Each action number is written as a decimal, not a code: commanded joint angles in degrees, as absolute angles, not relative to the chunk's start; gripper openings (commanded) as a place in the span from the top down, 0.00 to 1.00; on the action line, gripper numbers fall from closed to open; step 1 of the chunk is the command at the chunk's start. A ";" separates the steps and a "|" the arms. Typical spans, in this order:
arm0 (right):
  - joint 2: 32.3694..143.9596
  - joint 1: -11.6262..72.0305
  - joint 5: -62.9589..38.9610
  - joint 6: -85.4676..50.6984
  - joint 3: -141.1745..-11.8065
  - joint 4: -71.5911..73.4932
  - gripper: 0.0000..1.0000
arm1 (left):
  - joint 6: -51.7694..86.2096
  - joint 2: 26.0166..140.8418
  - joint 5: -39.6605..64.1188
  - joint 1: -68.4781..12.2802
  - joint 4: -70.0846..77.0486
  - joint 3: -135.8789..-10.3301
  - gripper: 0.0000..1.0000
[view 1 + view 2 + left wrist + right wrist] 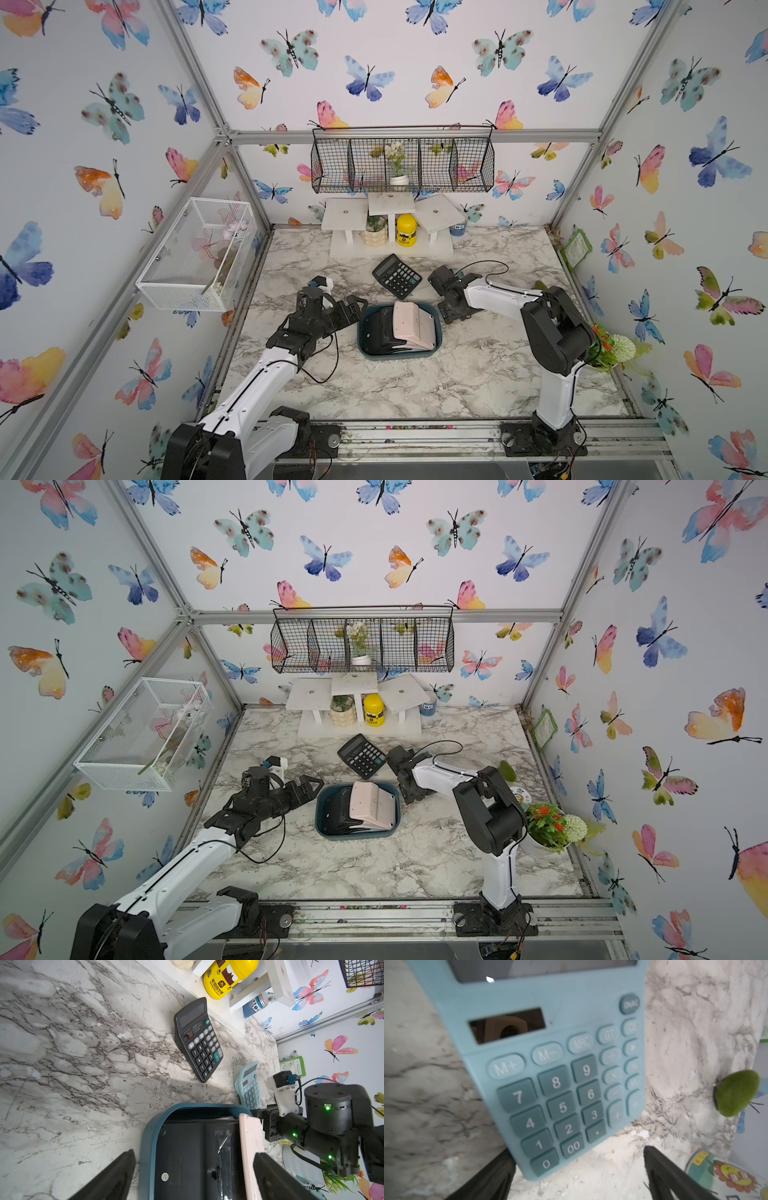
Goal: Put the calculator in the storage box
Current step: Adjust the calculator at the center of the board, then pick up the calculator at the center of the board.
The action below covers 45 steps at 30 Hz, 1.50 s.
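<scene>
Right hand [577, 1150]: jaws wide apart, holding nothing, low over the light-blue calculator [550, 1084].
Left hand [359, 310]: open, empty, just beside the storage box [145, 1147].
Calculators: light-blue one and a black calculator [397, 275] lie on the worktop [478, 374], outside the box; a pink calculator [413, 328] lies inside.
Risk: box looks crowded; a dropped calculator may perch on the pile and slide out.

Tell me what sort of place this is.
Likely a staged robot test booth, not a real office: butterfly wallpaper on a metal frame, plus a left arm and right arm bolted to a rail.
</scene>
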State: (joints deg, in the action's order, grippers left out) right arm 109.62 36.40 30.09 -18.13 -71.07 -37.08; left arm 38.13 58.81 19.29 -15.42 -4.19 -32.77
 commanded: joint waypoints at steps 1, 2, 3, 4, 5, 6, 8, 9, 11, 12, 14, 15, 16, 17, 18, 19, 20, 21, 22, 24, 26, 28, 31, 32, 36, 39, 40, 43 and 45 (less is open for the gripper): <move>105.68 32.77 29.77 -18.35 -65.69 -34.27 0.01 | 37.70 57.83 19.60 -15.08 -5.28 -31.91 0.05; 105.12 31.68 29.55 -18.13 -64.72 -33.90 0.01 | 37.74 57.75 19.68 -15.12 -5.36 -31.96 0.05; 104.80 30.81 29.49 -17.87 -64.03 -33.74 0.01 | 37.70 57.67 19.77 -15.04 -5.45 -31.99 0.05; 104.40 30.19 29.74 -17.76 -63.45 -33.74 0.01 | 37.71 57.57 19.78 -15.11 -5.64 -32.09 0.05; 103.92 29.91 30.04 -17.68 -63.11 -33.74 0.01 | 37.68 57.40 19.63 -15.11 -5.71 -32.10 0.05; 103.36 29.80 30.54 -17.71 -62.74 -33.83 0.01 | 37.70 57.31 19.61 -15.11 -5.85 -32.08 0.05; 102.07 29.66 31.40 -18.33 -62.15 -33.87 0.01 | 37.62 57.22 19.51 -15.10 -5.81 -32.11 0.05; 101.34 29.49 31.66 -18.69 -61.74 -33.80 0.01 | 37.62 57.37 19.51 -15.11 -5.73 -32.07 0.05; 99.93 28.90 32.38 -19.64 -60.94 -33.12 0.01 | 37.32 57.92 19.81 -15.04 -5.25 -31.93 0.04; 99.32 28.40 31.77 -19.73 -60.79 -32.67 0.01 | 37.21 58.58 20.07 -15.09 -5.02 -31.90 0.04; 98.13 27.16 27.08 -19.31 -61.15 -31.55 0.01 | 36.30 60.56 21.05 -14.95 -4.91 -32.47 0.03; 97.35 26.63 24.09 -19.07 -61.45 -30.98 0.01 | 35.77 61.87 21.88 -14.50 -5.01 -32.86 0.03; 96.81 26.38 22.23 -19.16 -62.08 -30.85 0.01 | 35.53 62.73 22.78 -14.06 -4.76 -33.11 0.03; 96.52 26.38 20.14 -18.99 -63.27 -31.13 0.01 | 35.51 63.63 23.80 -13.60 -4.10 -32.92 0.03; 96.62 26.43 18.29 -19.18 -64.95 -32.02 0.01 | 35.72 64.16 24.97 -13.45 -3.05 -32.79 0.03; 96.91 26.38 17.86 -19.74 -66.62 -32.93 0.02 | 35.81 64.59 25.84 -13.50 -2.25 -32.74 0.03; 97.26 26.39 17.50 -20.11 -68.38 -33.54 0.02 | 35.96 65.40 27.11 -13.41 -1.08 -32.66 0.03; 97.63 26.43 16.33 -20.29 -69.85 -33.67 0.03 | 35.99 66.41 30.40 -13.39 -0.23 -32.85 0.03; 97.98 26.41 15.44 -20.65 -71.07 -33.57 0.04 | 35.88 67.27 31.66 -13.42 0.03 -33.11 0.03; 99.82 26.42 14.44 -22.63 -74.47 -33.11 0.01 | 35.68 69.02 33.70 -13.45 0.94 -33.26 0.03; 102.67 26.45 15.15 -25.68 -79.19 -35.04 0.01 | 35.98 69.39 33.58 -13.45 1.70 -32.78 0.03; 105.93 26.46 15.63 -28.49 -83.74 -37.17 0.02 | 36.45 69.58 34.35 -13.40 2.97 -32.11 0.02; 110.47 26.70 15.56 -31.29 -89.13 -39.27 0.02 | 36.38 69.92 34.89 -13.40 3.49 -31.78 0.02; 111.37 26.87 15.56 -31.61 -90.05 -39.17 0.02 | 36.29 69.96 34.91 -13.40 3.74 -31.62 0.02; 116.09 28.01 16.88 -33.24 -94.79 -40.60 0.01 | 35.99 70.31 34.98 -13.44 4.01 -31.14 0.02; 120.95 29.40 20.05 -34.66 -100.39 -44.69 0.01 | 36.01 70.16 34.70 -13.43 4.13 -30.94 0.02; 122.83 29.99 21.27 -35.19 -102.47 -46.04 0.02 | 36.03 69.97 34.50 -13.44 4.18 -30.86 0.02; 128.25 31.31 24.97 -36.23 -108.11 -51.86 0.00 | 36.12 69.25 33.80 -13.43 4.30 -30.45 0.02; 130.79 31.93 26.66 -36.47 -110.30 -54.46 0.00 | 36.15 68.89 33.49 -13.45 4.17 -30.11 0.02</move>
State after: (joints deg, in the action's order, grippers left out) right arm 126.67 30.59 20.64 -34.17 -106.10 -45.39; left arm 36.84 69.80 32.91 -13.50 4.01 -31.20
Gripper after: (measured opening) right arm 0.996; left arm 0.981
